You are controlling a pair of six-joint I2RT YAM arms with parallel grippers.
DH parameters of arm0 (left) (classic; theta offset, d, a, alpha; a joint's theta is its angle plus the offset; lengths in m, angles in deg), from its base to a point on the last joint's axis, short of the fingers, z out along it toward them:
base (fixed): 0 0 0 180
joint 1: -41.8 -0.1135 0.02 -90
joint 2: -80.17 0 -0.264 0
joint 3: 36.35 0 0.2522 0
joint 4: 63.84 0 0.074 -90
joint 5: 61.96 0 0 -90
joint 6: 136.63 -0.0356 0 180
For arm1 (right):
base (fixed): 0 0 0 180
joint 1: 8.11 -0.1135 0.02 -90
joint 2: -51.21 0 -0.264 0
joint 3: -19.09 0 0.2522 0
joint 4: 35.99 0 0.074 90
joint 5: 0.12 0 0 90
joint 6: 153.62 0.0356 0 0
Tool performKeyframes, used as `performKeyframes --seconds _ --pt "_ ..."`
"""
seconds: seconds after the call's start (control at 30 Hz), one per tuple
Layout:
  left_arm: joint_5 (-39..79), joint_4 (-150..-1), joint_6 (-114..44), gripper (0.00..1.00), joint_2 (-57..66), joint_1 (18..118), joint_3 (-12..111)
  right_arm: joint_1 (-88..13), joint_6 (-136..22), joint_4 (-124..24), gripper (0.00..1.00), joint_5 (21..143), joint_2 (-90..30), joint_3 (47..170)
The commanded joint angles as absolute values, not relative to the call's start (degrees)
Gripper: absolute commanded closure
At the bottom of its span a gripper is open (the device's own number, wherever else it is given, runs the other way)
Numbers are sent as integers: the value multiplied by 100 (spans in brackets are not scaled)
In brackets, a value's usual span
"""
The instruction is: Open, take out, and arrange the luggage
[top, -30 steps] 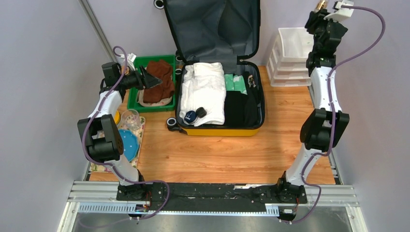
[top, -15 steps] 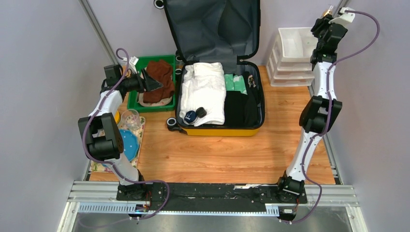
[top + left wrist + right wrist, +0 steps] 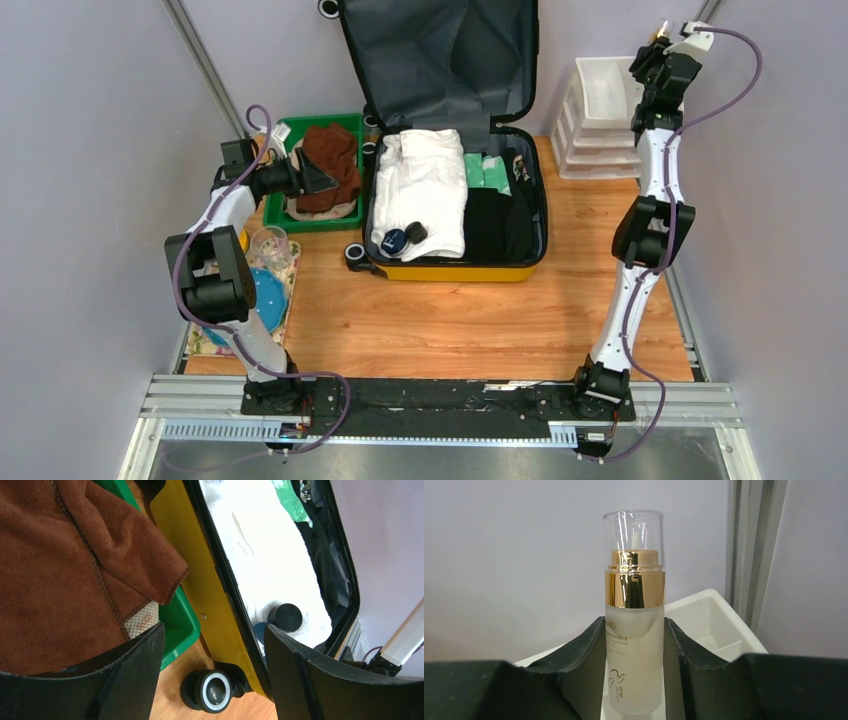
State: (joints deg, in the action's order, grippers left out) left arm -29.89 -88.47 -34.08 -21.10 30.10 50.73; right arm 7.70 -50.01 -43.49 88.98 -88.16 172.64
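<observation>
Right wrist: my right end effector (image 3: 634,630) is clamped low on the frosted bottle (image 3: 634,650), probably slick, fragile glass, while my left end effector (image 3: 212,647) gapes beside the stiff-shelled luggage (image 3: 200,580).

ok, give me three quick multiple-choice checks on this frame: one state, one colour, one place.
1. The suitcase is: A zipped shut; B open and packed; C open and empty.
2. The band on the bottle in the right gripper is: A gold; B blue; C red.
3. The brown towel lies: A in the suitcase; B in the right gripper; C in the green tray.

Key:
1 B, the lid is back and folded clothes show inside.
2 A, the right wrist view shows it shiny gold.
3 C, it lies in the tray just left of the suitcase in the top view.
</observation>
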Motion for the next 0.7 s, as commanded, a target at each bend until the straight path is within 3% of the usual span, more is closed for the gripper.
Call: performKeyframes --seconds 0.0,0.2,0.67 --pt "-2997 -9051 -3670 20 -2204 3029 5344 657 -5228 -3816 99 9171 -8897 17655" --pt "-2979 -9201 -3740 20 -2249 3029 5335 542 -5438 -3613 96 9647 -9231 18014" --pt "-2901 -9499 -3925 20 -2319 3055 5396 410 -5588 -3305 100 9867 -9609 18210"
